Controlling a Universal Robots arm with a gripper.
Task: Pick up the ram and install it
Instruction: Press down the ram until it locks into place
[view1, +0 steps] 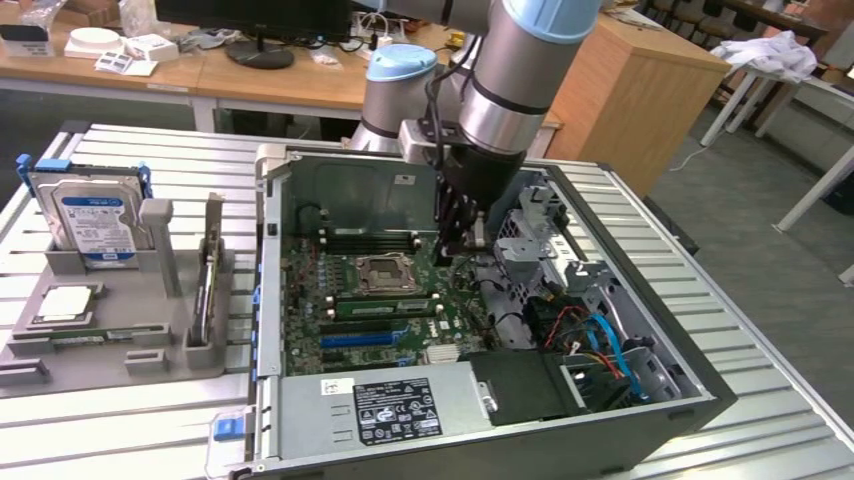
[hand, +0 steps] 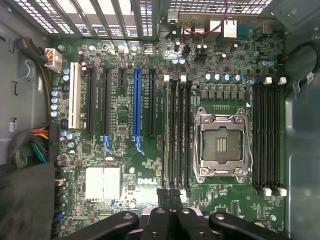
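Shows the claw (view1: 461, 250) pinched fully shut, empty, low over the motherboard (hand: 125, 160) beside the memory slots (hand: 177, 135). Hangs almost straight down into the open case (view1: 627, 435) from the arm (view1: 527, 70). Finds the ram (view1: 380, 304), a green strip, slotted beside the processor socket (hand: 220, 142).

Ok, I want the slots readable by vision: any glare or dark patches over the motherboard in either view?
Exterior view: the motherboard lies in dim shade inside the case, while the ribbed table shines bright. Wrist view: it is evenly lit, with glare on the heatsink and through the vent grille.
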